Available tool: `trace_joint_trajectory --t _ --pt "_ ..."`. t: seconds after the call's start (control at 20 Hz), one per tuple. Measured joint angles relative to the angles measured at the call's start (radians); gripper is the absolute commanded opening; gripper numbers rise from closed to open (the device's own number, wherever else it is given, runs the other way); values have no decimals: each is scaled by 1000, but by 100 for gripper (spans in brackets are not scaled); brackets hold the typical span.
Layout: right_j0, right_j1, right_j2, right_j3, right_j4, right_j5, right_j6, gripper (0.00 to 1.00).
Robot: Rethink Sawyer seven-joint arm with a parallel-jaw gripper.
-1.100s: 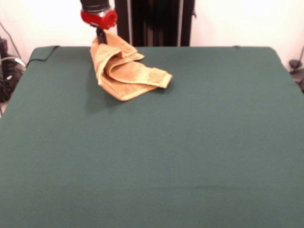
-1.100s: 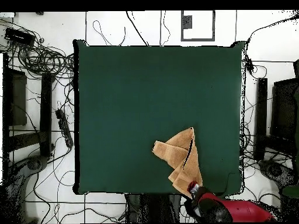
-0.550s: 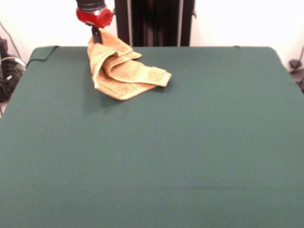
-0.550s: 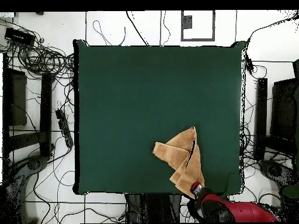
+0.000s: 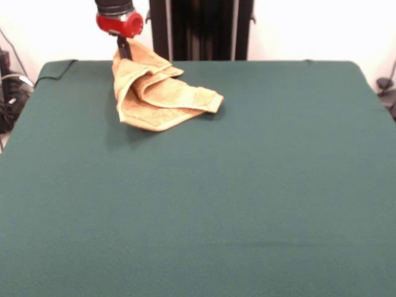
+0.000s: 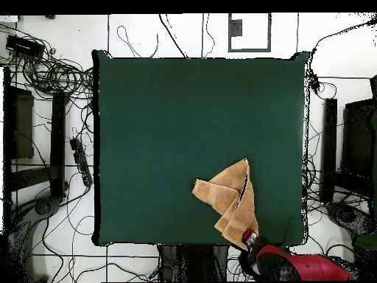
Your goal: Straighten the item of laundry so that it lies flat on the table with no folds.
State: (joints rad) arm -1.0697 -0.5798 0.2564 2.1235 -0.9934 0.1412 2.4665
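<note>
The item of laundry [image 5: 159, 94] is an orange-tan towel, crumpled and folded over itself on the green table [image 5: 247, 185] near its far left part. One corner is lifted off the cloth, and my gripper [image 5: 124, 49] is shut on that corner, just below the red wrist. In the overhead view the item of laundry [image 6: 230, 194] lies near the table's [image 6: 162, 125] bottom edge, right of the middle, with my gripper [image 6: 249, 238] at its lower tip, by the table's edge.
Cables [image 6: 51, 74] and black stands [image 6: 57, 144] lie on the floor around the table. A black column [image 5: 201, 30] stands behind the table's far edge.
My gripper has drawn the held corner a little further to the left in the front view, toward the table's far edge. The towel has stretched out slightly with it.
</note>
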Motion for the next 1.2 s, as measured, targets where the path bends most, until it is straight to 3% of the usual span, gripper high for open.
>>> trace_joint_trajectory --t 0.55,1.2 --pt "-116 36 119 1 -37 80 -1 0" --pt "-140 39 154 2 -55 111 -1 0"
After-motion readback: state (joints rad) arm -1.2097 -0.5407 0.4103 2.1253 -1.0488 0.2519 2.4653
